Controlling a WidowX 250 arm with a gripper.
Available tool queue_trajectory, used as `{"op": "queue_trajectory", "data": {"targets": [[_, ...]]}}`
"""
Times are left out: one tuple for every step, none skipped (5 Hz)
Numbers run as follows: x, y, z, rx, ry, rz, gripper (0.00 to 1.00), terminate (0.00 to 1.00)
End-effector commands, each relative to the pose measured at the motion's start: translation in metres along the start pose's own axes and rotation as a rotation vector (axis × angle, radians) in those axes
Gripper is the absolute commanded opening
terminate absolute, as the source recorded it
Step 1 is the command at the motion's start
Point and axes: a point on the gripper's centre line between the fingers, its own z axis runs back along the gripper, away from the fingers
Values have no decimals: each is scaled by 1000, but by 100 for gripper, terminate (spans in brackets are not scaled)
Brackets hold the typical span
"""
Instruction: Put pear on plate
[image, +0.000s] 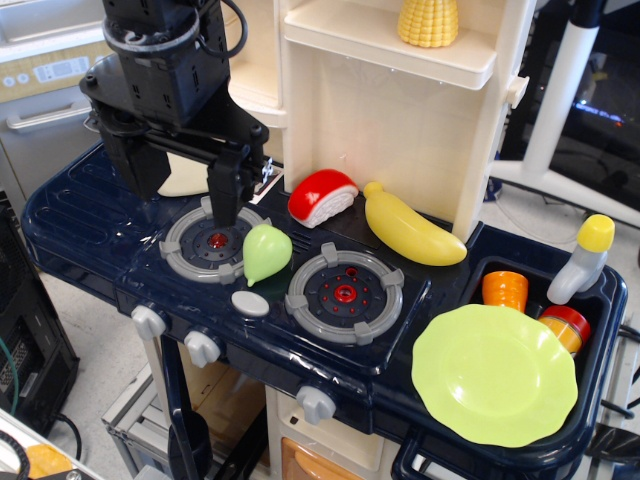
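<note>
One end effector (187, 190) wide open above left burner (212, 245), pear (266, 252) beside it, plate (496, 375) well apart.

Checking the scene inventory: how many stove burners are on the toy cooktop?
2. The left burner sits under the gripper, with the pear at its right edge. The right burner is mid-cooktop, in front of the banana. None seem hidden.

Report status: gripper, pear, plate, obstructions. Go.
Gripper open, over left burner, empty. Pear between the burners, just right of gripper, ungrasped. Plate empty, over sink at right. Right burner lies between; nothing tall in path.
</note>
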Motion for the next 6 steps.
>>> {"op": "queue_trajectory", "data": {"targets": [[0, 0, 0, 0, 0, 0, 100, 0], [12, -2, -26, -43, -26, -25, 100, 0], [19, -4, -40, -59, -48, -49, 100, 0], [28, -5, -60, -79, -88, -75, 100, 0], [35, -5, -78, -106, -118, -91, 100, 0], [42, -8, -90, -122, -142, -101, 100, 0]]}}
